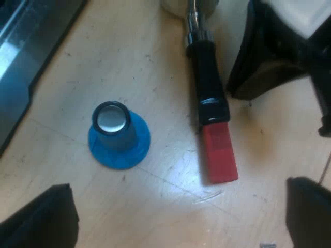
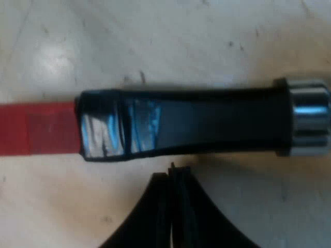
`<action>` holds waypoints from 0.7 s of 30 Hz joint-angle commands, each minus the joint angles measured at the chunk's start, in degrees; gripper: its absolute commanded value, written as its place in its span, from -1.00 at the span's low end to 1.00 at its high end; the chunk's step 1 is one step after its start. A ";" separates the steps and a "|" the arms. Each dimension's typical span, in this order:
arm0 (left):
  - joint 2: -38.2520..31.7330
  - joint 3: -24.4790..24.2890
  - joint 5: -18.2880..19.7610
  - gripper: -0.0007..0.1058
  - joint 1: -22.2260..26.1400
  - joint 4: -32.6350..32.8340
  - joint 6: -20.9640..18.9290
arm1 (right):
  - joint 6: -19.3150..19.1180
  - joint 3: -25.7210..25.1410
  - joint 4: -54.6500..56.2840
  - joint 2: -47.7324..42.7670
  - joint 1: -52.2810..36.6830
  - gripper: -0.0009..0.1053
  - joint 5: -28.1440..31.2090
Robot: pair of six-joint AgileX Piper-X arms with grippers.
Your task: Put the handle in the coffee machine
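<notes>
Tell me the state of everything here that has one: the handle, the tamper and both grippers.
handle: loose, lying flat on the table, red end free.
blue tamper: standing upright on the table, apart from the handle, untouched.
left gripper: open, over the table near the red end, holding nothing.
right gripper: shut, fingertips beside the handle, not around it.

Left tool (image 1: 178, 188): black blocky fingers (image 1: 41, 219). Right tool (image 2: 173, 173): black tapered fingers (image 2: 150, 219), white casing (image 1: 302, 13).
</notes>
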 commanded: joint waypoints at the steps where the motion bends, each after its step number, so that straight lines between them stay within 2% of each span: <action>1: -1.52 0.01 -0.36 0.56 2.36 0.50 0.13 | 1.18 -0.21 -1.49 1.09 0.02 -0.98 -0.27; 4: -2.61 0.01 -0.36 0.56 4.92 1.16 0.13 | 1.46 -0.34 -0.62 0.77 0.02 -0.98 -0.79; 7: -2.74 0.01 0.01 0.56 5.00 1.83 0.13 | 1.45 -1.56 2.61 -0.45 0.02 -0.98 -0.59; 12: -2.74 0.01 1.47 0.56 5.00 1.83 0.13 | 1.45 -3.82 10.68 -4.82 0.02 -0.98 5.16; 15: -2.74 0.01 4.58 0.56 5.00 1.83 0.35 | 1.45 -4.70 15.46 -8.14 0.02 -0.98 8.59; 21: -2.74 0.01 14.57 0.56 5.00 0.79 0.35 | 1.45 -4.84 21.99 -15.41 0.02 -0.98 12.66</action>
